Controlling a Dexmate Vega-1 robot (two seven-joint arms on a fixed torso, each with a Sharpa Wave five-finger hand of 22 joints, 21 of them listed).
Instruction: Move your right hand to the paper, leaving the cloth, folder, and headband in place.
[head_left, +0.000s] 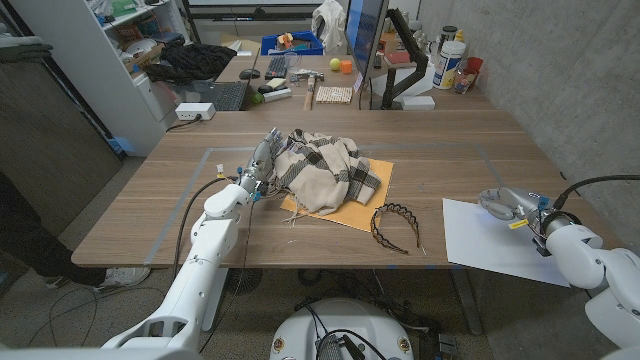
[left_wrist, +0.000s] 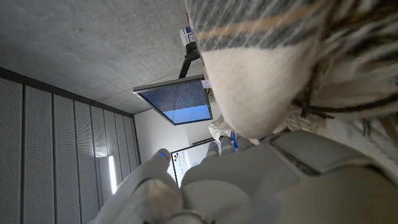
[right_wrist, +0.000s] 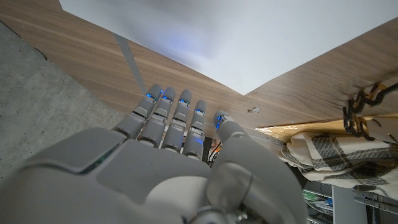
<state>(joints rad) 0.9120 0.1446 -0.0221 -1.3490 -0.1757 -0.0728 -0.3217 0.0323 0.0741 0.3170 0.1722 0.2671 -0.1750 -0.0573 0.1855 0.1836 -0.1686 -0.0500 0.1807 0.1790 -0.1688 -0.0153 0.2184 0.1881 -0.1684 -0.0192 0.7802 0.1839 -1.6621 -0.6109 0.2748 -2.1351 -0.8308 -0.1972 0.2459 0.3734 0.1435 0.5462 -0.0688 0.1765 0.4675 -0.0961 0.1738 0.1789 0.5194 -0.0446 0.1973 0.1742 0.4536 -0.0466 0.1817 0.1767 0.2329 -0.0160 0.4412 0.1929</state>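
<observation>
The white paper (head_left: 500, 243) lies at about 4 o'clock on the worktop (head_left: 440, 165), near its front-right edge. The right hand (head_left: 508, 204) sits over the paper's far edge, fingers (right_wrist: 180, 115) extended side by side and holding nothing; whether they touch the sheet cannot be told. Judged from this, the reach is essentially made, and what may remain is only settling the hand down onto the sheet. The striped cloth (head_left: 322, 170) lies heaped near the centre on the yellow folder (head_left: 345, 212), and the black headband (head_left: 392, 226) rests just off the folder's corner toward 5 o'clock, well apart from the right hand. The left hand (head_left: 260, 170) stands at the cloth's 9 o'clock side, up against the fabric; its fingers are open and do not grip it.
</observation>
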